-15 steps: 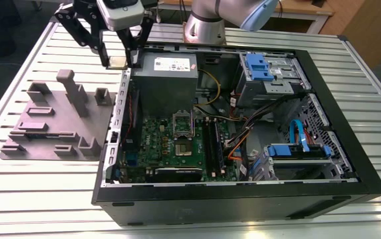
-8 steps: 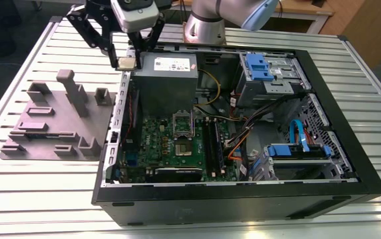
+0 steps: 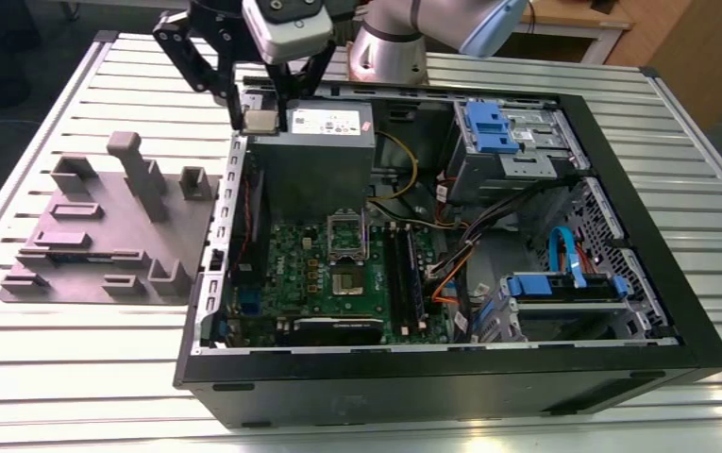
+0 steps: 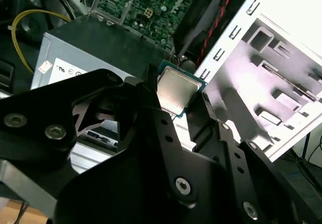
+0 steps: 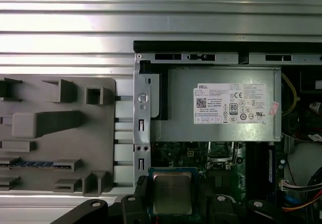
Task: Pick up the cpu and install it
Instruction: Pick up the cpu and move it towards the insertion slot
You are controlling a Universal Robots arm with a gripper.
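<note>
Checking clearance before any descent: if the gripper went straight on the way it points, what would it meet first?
Holding the cpu, the gripper points down into the case; likely the power supply near its edge by the green board, though depth is unclear.

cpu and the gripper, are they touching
Touching. In the second wrist view the cpu sits clamped in the gripper, a black finger pressed against each of two opposite edges with no gap, and nothing beneath it.
</note>
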